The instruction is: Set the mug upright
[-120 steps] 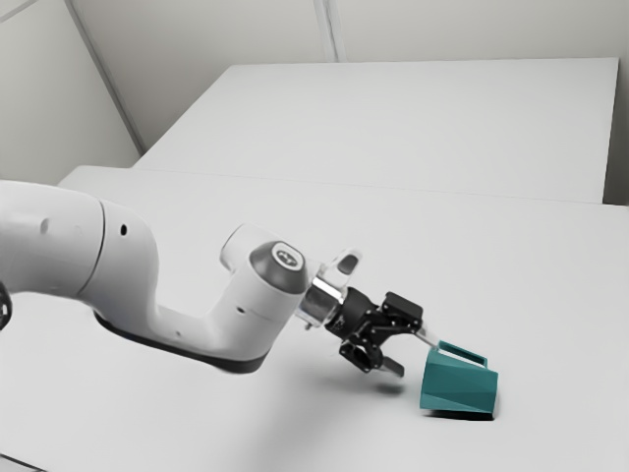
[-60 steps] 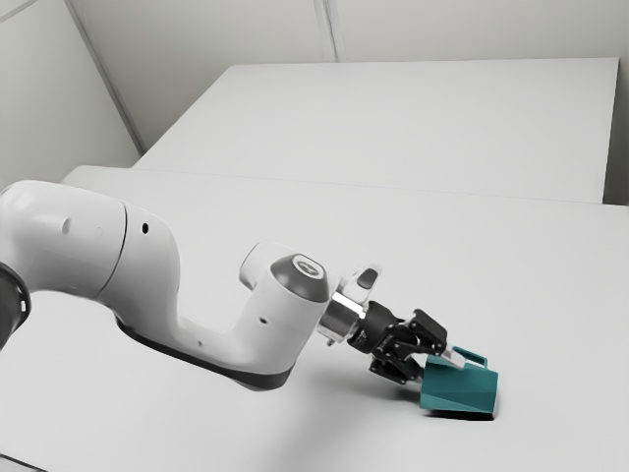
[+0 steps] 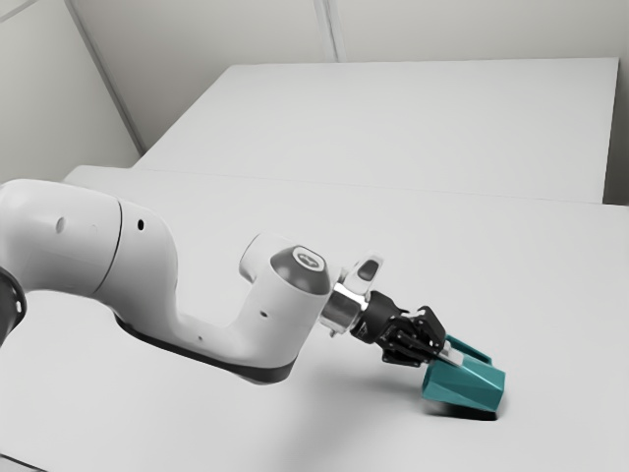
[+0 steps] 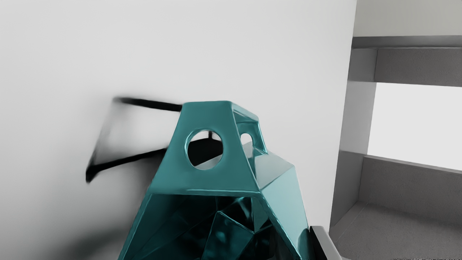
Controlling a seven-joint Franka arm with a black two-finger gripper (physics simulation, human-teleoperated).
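Bright, diffuse light over the pale surface [image 3: 550, 275]; a broad, soft grey shadow below the arm [image 3: 74, 241]; near-black shadow under the mug [image 3: 477, 385], its facets lit with pale sheen.

Mug [image 4: 281, 187]: teal, faceted, mouth facing our camera.
Handle [image 4: 205, 115]: pierced by a round hole.
Tabletop [image 4: 252, 43]: pale, shadowed beside the mug.
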